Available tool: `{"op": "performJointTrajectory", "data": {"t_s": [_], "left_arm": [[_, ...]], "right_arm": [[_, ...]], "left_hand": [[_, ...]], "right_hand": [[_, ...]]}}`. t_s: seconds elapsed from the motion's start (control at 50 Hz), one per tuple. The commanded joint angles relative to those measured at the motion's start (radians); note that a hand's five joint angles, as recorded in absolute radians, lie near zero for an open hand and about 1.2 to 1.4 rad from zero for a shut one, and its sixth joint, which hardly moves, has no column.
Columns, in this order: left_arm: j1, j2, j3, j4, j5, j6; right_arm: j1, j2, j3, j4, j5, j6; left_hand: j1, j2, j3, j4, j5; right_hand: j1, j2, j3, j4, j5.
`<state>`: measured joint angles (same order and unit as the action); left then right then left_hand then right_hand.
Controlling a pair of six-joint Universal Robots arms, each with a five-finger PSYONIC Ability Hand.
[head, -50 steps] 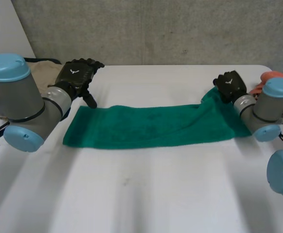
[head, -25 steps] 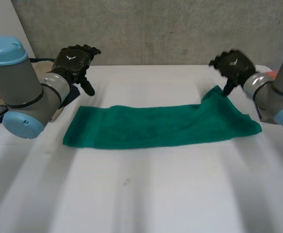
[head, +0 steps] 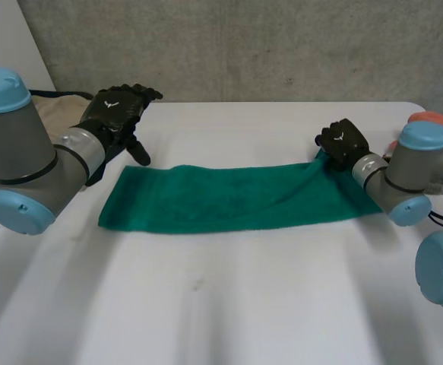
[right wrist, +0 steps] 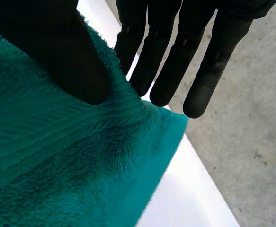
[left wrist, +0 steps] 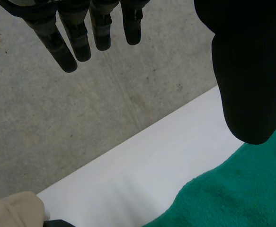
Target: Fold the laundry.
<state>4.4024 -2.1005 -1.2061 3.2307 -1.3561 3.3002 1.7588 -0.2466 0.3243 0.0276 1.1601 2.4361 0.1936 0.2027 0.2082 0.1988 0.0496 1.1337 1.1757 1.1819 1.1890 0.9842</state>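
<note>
My right hand (head: 343,143) pinches the green towel (head: 229,196) corner for lifting; my left hand (head: 115,114), fingers relaxed, waits beside the other end.

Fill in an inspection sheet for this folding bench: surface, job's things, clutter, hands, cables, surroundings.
Surface: white table, bare in front of the towel.
Job's things: green towel, a long strip lying flat across the table, with its far right corner raised.
Clutter: beige cloth at the table's far left edge; orange cloth at the far right edge.
Hands: left hand open, fingers straight, thumb above the towel's far left corner. Right hand pinches the far right corner, thumb on top, straight fingers behind the edge.
Cables: nothing seen loose on the table.
Surroundings: grey concrete wall behind the table.
</note>
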Motion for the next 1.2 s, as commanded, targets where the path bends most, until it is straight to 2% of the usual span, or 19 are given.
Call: {"op": "performJointTrajectory", "data": {"t_s": [0.02,0.16,0.24,0.32,0.48,0.62,0.66,0.68,0.7,0.76,0.84,0.86,0.9,0.94,0.98,1.02,1.12,1.2], "left_arm": [[0.014,-0.051,0.057,0.000,0.000,0.002],[0.017,-0.156,0.218,-0.043,-0.003,0.002],[0.003,-0.243,0.341,-0.144,-0.005,0.010],[-0.014,-0.308,0.423,-0.207,-0.005,0.016],[-0.076,-0.420,0.520,-0.311,0.002,0.036],[-0.115,-0.479,0.572,-0.345,-0.003,0.108],[-0.123,-0.493,0.589,-0.356,0.003,0.130],[-0.127,-0.498,0.599,-0.368,0.003,0.143],[-0.136,-0.504,0.621,-0.396,-0.004,0.165],[-0.146,-0.506,0.674,-0.416,-0.043,0.186],[-0.120,-0.470,0.818,-0.336,-0.204,0.199],[-0.107,-0.449,0.879,-0.277,-0.257,0.193],[-0.103,-0.418,0.927,-0.220,-0.279,0.174],[-0.104,-0.366,0.965,-0.134,-0.261,0.141],[-0.100,-0.331,0.973,-0.083,-0.256,0.121],[-0.103,-0.279,0.959,-0.039,-0.265,0.107],[-0.097,-0.165,0.844,-0.034,-0.328,0.102],[-0.086,-0.043,0.573,-0.049,-0.370,0.088]], "right_arm": [[0.018,-0.230,0.152,0.141,-0.016,0.046],[0.037,-0.580,0.464,0.126,-0.109,0.086],[0.048,-0.808,0.646,0.060,-0.157,0.122],[0.054,-0.968,0.767,0.070,-0.190,0.187],[0.042,-1.226,0.933,0.040,-0.281,0.319],[0.010,-1.342,0.996,-0.041,-0.290,0.470],[0.002,-1.344,1.003,-0.073,-0.289,0.503],[-0.004,-1.341,1.006,-0.093,-0.287,0.517],[-0.022,-1.326,1.007,-0.133,-0.284,0.538],[-0.048,-1.277,0.997,-0.184,-0.270,0.554],[-0.038,-1.154,0.925,-0.233,-0.211,0.522],[-0.033,-1.101,0.874,-0.229,-0.168,0.491],[-0.027,-1.048,0.813,-0.230,-0.117,0.462],[-0.018,-0.976,0.712,-0.226,-0.038,0.434],[-0.009,-0.939,0.649,-0.224,0.002,0.426],[0.019,-0.903,0.580,-0.222,0.047,0.423],[0.054,-0.910,0.581,-0.227,0.047,0.426],[0.054,-0.962,0.666,-0.235,0.041,0.429]], "left_hand": [[-0.019,-0.028,-0.034,-0.024,-0.050],[-0.019,-0.028,-0.034,-0.024,-0.050],[-0.019,-0.028,-0.034,-0.024,-0.050],[-0.019,-0.028,-0.034,-0.024,-0.050],[-0.019,-0.028,-0.034,-0.024,-0.050],[-0.019,-0.028,-0.034,-0.024,-0.050],[0.323,0.314,0.309,0.318,0.293],[0.604,0.595,0.590,0.599,0.574],[1.197,1.188,1.182,1.191,1.166],[1.203,1.194,1.188,1.197,1.172],[1.203,1.194,1.188,1.197,1.172],[1.203,1.194,1.188,1.197,1.172],[1.203,1.194,1.188,1.197,1.172],[1.203,1.194,1.188,1.197,1.172],[1.203,1.194,1.188,1.197,1.172],[1.203,1.194,1.188,1.197,1.172],[1.203,1.194,1.188,1.197,1.172],[1.203,1.194,1.188,1.197,1.172]], "right_hand": [[0.263,0.221,0.214,0.207,0.238],[0.263,0.221,0.214,0.207,0.238],[0.263,0.221,0.214,0.207,0.238],[0.263,0.221,0.214,0.207,0.238],[0.263,0.221,0.214,0.207,0.238],[0.263,0.221,0.214,0.207,0.238],[0.263,0.221,0.214,0.207,0.238],[0.263,0.221,0.214,0.207,0.238],[0.263,0.221,0.214,0.207,0.238],[0.263,0.221,0.214,0.207,0.238],[0.263,0.221,0.214,0.207,0.238],[0.263,0.221,0.214,0.207,0.238],[0.263,0.221,0.214,0.207,0.238],[0.263,0.221,0.214,0.207,0.238],[0.263,0.221,0.214,0.207,0.238],[0.263,0.221,0.214,0.207,0.238],[0.263,0.221,0.214,0.207,0.238],[0.263,0.221,0.214,0.207,0.238]]}}
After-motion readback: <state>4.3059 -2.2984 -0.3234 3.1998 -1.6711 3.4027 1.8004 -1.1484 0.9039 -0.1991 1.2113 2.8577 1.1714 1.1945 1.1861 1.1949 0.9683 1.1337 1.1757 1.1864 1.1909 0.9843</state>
